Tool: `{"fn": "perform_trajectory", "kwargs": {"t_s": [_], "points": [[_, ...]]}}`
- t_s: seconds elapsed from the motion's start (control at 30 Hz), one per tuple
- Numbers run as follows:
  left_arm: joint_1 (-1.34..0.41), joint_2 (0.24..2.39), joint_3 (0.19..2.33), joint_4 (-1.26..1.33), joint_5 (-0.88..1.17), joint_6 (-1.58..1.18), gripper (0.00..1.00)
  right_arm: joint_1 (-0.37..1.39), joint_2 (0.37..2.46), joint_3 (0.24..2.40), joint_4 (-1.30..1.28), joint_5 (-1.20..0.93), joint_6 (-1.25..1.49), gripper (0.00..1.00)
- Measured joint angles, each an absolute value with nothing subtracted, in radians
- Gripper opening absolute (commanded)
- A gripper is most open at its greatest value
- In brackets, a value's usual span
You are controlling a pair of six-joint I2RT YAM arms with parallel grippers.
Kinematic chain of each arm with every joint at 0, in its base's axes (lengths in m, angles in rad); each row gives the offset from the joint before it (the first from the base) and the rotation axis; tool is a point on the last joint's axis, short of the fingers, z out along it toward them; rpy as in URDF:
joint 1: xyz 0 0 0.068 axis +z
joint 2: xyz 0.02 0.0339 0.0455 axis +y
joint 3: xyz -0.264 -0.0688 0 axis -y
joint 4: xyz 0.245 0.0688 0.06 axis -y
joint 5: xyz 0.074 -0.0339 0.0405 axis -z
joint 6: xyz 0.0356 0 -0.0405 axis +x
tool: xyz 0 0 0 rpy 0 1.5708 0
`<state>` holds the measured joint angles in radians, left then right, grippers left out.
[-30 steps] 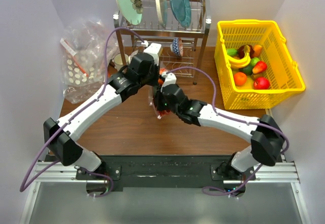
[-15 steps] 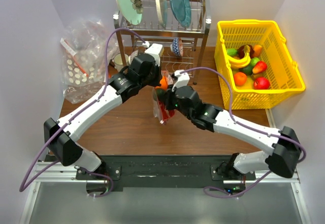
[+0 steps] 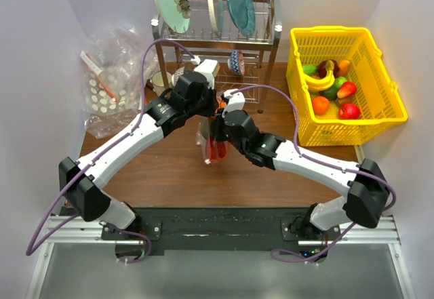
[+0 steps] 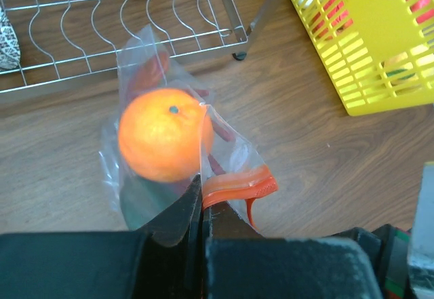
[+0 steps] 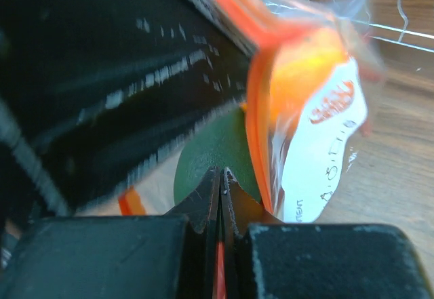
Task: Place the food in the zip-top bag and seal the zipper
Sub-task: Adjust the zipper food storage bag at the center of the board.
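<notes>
The zip-top bag hangs above the table between both arms. Inside it show a round orange, a dark green fruit and part of a red lobster. My left gripper is shut on the bag's top edge, where the red zipper curls out to the right. My right gripper is shut on the same zipper strip, a red sliver showing between its jaws. The green fruit and the white label sit just beyond it. From above, the left gripper and right gripper nearly touch.
A wire dish rack with plates stands right behind the bag. A yellow basket of toy fruit is at the right. A heap of clear dotted bags lies at the back left. Brown table shows below the bag.
My right gripper slid out to the right along the bag's top, then came back close to the left gripper. The bag swung slightly left. The left arm has hardly moved.
</notes>
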<state>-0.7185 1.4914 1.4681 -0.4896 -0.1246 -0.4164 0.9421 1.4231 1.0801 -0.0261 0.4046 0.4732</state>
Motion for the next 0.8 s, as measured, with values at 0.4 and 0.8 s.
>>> {"fn": "perform_trajectory", "kwargs": {"t_s": [0.4,0.8], "points": [[-0.692,1.491,1.468,-0.498,-0.130,-0.450,0.00,0.941,1.485,1.014,0.200,0.402,0.544,0.00],[-0.659,1.468,1.458,-0.470,-0.040,-0.510,0.00,0.886,1.490,0.928,0.235,0.390,0.576,0.00]]}}
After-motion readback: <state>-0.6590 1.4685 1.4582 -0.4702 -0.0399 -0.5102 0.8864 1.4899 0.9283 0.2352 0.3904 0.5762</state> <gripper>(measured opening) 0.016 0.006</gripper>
